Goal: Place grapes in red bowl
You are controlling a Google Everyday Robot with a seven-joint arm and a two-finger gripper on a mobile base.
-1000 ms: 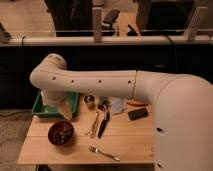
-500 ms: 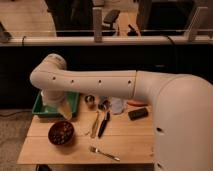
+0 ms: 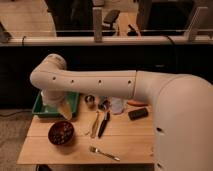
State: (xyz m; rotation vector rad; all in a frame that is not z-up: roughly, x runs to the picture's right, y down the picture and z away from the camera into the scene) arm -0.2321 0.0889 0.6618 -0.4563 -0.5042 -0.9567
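The red bowl (image 3: 52,135) stands on the wooden table at the front left. The dark reddish-purple grapes (image 3: 61,132) lie inside it. My gripper (image 3: 63,109) hangs at the end of the white forearm, just above and behind the bowl, over the front right corner of the green tray. It is apart from the grapes. The big white arm crosses the view from the right and hides part of the tray.
A green tray (image 3: 39,107) sits at the back left. A small metal cup (image 3: 90,100), a pale purple cup (image 3: 117,105), an orange item (image 3: 135,103) and a black block (image 3: 137,113) line the back. Two long utensils (image 3: 103,124) lie mid-table, a fork (image 3: 104,153) near the front edge.
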